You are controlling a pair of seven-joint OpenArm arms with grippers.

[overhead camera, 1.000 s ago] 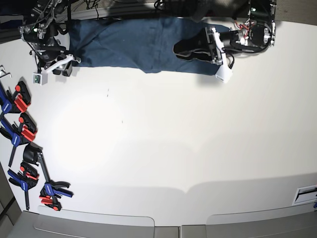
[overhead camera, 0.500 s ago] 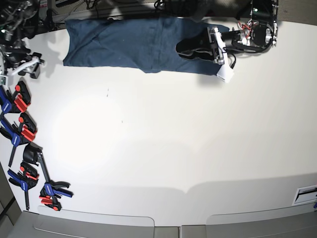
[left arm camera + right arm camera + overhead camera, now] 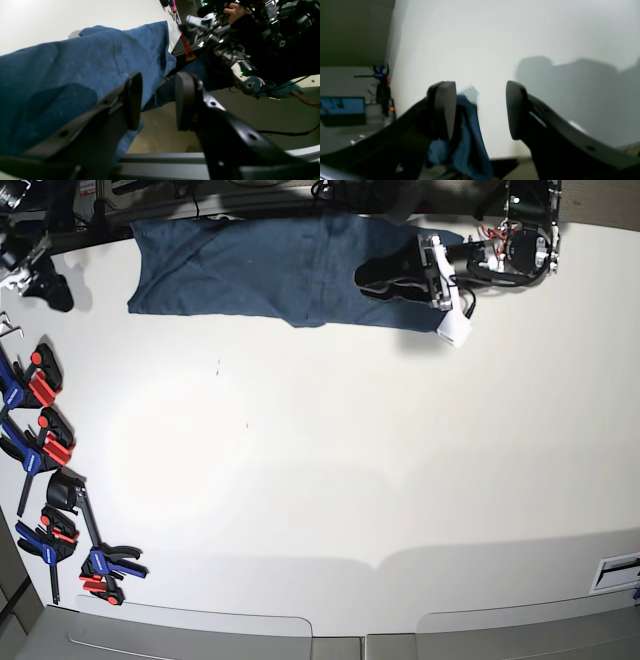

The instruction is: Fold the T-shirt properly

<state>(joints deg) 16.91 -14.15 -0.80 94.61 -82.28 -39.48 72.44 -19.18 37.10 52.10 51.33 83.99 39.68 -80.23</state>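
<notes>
We find the T-shirt [image 3: 290, 275] lying along the far edge of the counter [image 3: 340, 470], spread sideways in a long crumpled band, with part of it hanging off the back edge, as the left wrist view shows cloth drooping past the rim. Our left hand [image 3: 375, 280] hovers over the shirt's right end with its pads spread and nothing between them. Our right hand [image 3: 40, 280] sits off at the counter's left border, well apart from the cloth; its pads are likewise spread and empty in the right wrist view, which is somewhat blurred.

The main risk, as we judge it, is the overhang: if we tug only one end, the weight of the hanging part could drag more fabric off the back edge (or the whole shirt with it). A second risk is pinching several layers at once, since the cloth under our left hand looks bunched, which would carry a crease into the fold. With the right hand so far off, a one-sided pull would also skew the garment. The clamps [image 3: 45, 445] along the left edge could snag that arm on its way in.
</notes>
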